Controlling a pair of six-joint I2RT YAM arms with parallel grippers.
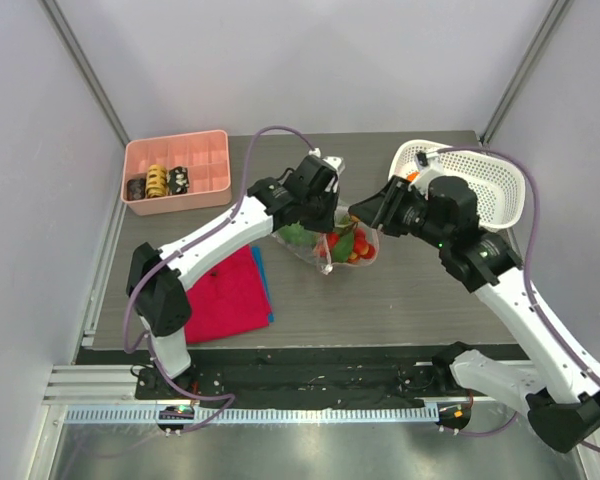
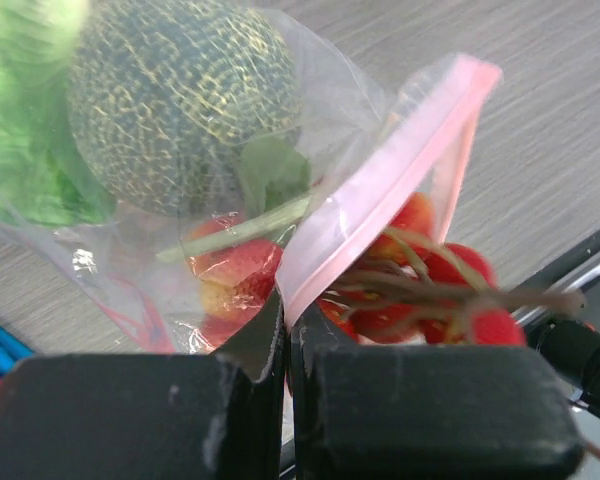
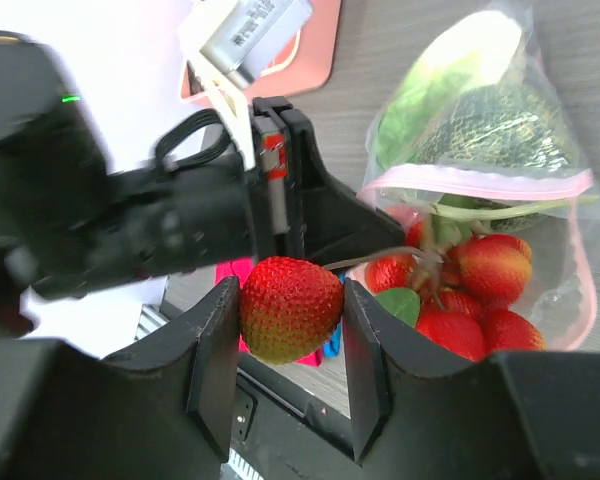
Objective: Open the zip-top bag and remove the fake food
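Item: zip-top bag (image 1: 340, 250), lying centre of the bench (image 1: 410, 300), mouth agape. Left hand (image 2: 285, 340): clamped on the pink zip strip (image 2: 380, 185), evidently anchoring the bag. Right hand (image 3: 290, 298): gripping one strawberry (image 3: 285, 320) just outside the mouth. Other fake food (image 3: 480, 265): inside.

Clear crinkly plastic zip-top bag (image 3: 480, 183); glossy, pitted strawberry (image 3: 290, 308).

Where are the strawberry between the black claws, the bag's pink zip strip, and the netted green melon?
strawberry (image 3: 290, 305), right wrist view, middle of its red side.
zip strip (image 2: 380, 190), left wrist view, halfway along the pink band.
melon (image 2: 180, 100), left wrist view, centre of its netted skin.
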